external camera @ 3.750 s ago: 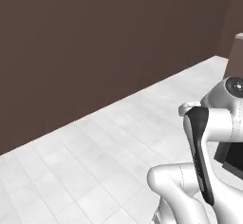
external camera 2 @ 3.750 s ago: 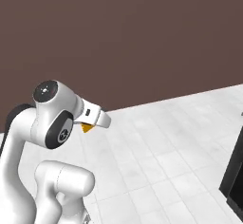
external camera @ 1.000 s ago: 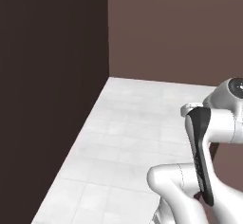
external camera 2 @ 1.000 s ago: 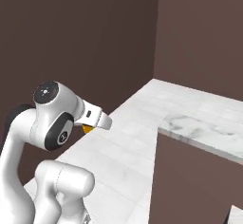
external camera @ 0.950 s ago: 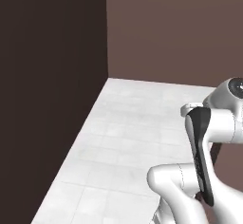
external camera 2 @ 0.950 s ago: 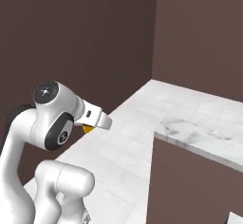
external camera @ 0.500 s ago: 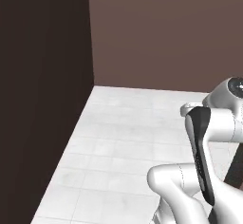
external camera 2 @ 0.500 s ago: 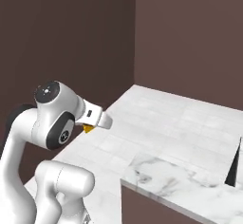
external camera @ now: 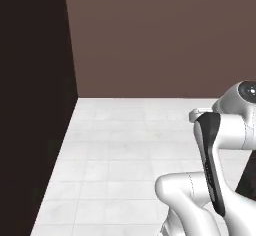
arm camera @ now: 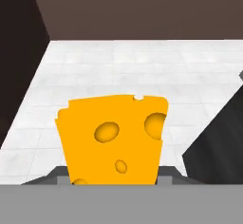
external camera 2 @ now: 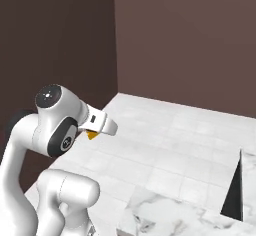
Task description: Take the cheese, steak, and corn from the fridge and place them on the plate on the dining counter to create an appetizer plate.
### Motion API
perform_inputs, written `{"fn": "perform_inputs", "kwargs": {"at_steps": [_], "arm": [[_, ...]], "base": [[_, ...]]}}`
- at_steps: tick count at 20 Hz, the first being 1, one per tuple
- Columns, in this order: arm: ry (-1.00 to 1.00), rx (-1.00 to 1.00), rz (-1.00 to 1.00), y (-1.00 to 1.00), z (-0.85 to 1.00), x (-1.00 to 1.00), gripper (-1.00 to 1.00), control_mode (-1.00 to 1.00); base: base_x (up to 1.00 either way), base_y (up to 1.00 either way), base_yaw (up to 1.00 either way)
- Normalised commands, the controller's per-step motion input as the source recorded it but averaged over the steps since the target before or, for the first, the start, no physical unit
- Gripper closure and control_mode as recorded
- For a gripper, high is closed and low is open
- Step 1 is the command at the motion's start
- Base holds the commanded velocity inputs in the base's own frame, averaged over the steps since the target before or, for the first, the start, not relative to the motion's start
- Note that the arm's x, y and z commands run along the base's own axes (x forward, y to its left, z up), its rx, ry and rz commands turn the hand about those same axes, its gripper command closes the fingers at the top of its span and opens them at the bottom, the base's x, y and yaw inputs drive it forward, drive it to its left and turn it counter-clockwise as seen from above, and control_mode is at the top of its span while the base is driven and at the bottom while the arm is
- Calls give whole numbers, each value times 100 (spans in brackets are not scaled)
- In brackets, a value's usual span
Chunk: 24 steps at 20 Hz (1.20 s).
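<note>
The gripper is clamped on the cheese, which stands up from between its jaws, while the dining counter, the drop-off's support, lies ahead and low to its right, with the plate out of sight.

Orange-yellow cheese with darker holes, white tiled floor, brown walls, grey-veined white marble dining counter
</note>
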Motion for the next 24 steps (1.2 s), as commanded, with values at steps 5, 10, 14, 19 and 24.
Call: {"fn": "perform_inputs", "kwargs": {"at_steps": [5, 10, 14, 19, 24], "arm": [[0, 0, 0, 0, 0, 0, 100, 100], [0, 0, 0, 0, 0, 0, 100, 100], [0, 0, 0, 0, 0, 0, 100, 100], [0, 0, 0, 0, 0, 0, 100, 100], [0, 0, 0, 0, 0, 0, 100, 100]], "base": [[70, 0, -34], [64, 0, -37], [75, 0, -41], [82, 0, -42], [73, 0, -39]]}}
